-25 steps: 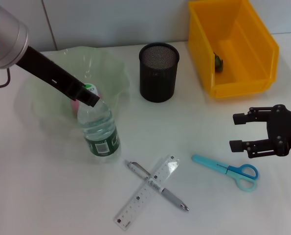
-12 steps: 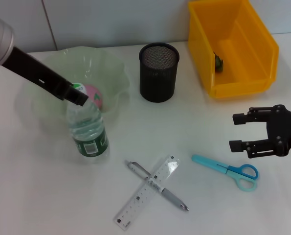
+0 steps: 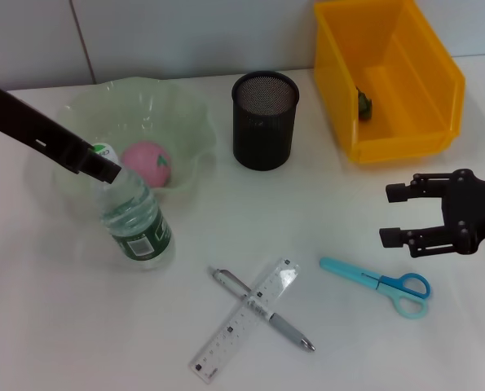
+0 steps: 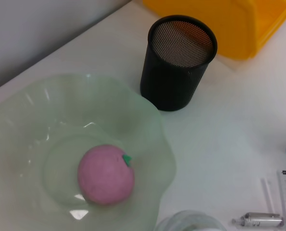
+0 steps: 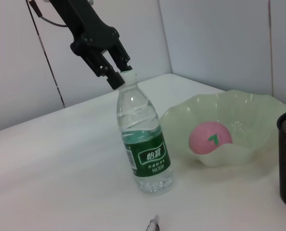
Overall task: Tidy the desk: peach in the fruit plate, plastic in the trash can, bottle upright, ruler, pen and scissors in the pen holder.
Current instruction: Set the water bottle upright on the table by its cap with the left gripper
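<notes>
Left hand [image 3: 103, 167]: at the neck of the bottle, its fingers [image 5: 115, 72] pinching the cap from either side.
Bottle [image 3: 132, 224]: standing on the surface [image 3: 79, 326], clear with a green label, leaning slightly in the head view; directly beneath the left hand.
Fruit plate [image 3: 185, 122]: pale green, wavy-rimmed, just beyond the left hand, its near rim behind the bottle.
Peach [image 3: 147, 164]: pink, lying inside the fruit plate, close beside the left hand.
Pen holder [image 3: 264, 120]: black mesh cup, upright, past the fruit plate on the side away from the left hand.
Right hand [image 3: 397, 216]: hovering above the surface with its fingers spread apart, gripping nothing.
Scissors [image 3: 381, 283]: blue-handled, flat on the surface just below and near the right hand.
Pen [image 3: 266, 311]: lying on the surface between the two hands, crossed with the ruler.
Ruler [image 3: 242, 322]: clear, laid diagonally across the pen, touching it.
Trash can [image 3: 405, 138]: yellow bin beyond the right hand, a small dark item at its bottom.
</notes>
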